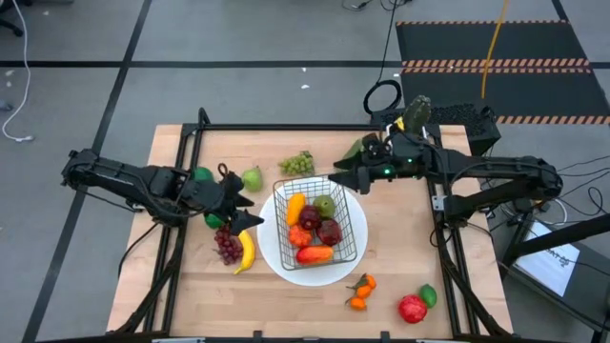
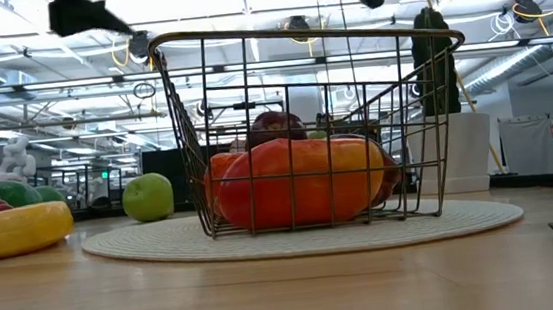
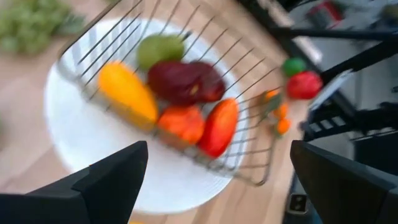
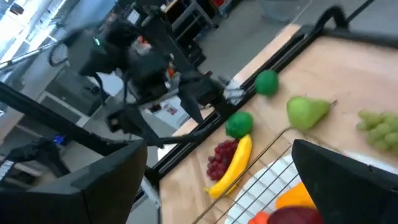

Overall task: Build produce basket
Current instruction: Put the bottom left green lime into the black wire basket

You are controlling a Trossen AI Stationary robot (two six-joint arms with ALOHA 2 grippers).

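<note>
The dark wire basket [image 1: 319,221] stands on a round white plate [image 1: 286,262] at the table's middle. In it lie an orange pepper [image 3: 127,93], a green pear [image 3: 158,48], a dark red apple [image 3: 186,81], a tomato [image 3: 182,123] and a red-orange pepper [image 3: 219,127]. My left gripper [image 1: 250,213] hovers open just left of the basket, above the banana [image 1: 246,252] and purple grapes [image 1: 227,246]. My right gripper [image 1: 345,181] hovers open over the basket's far right corner. Neither holds anything.
Loose on the table lie green grapes [image 1: 296,164], a pear [image 1: 252,177], a lime [image 1: 202,174], tangerines [image 1: 360,291], a red fruit [image 1: 412,308] and a lime [image 1: 428,295]. A potted cactus [image 1: 416,112] stands at the far right.
</note>
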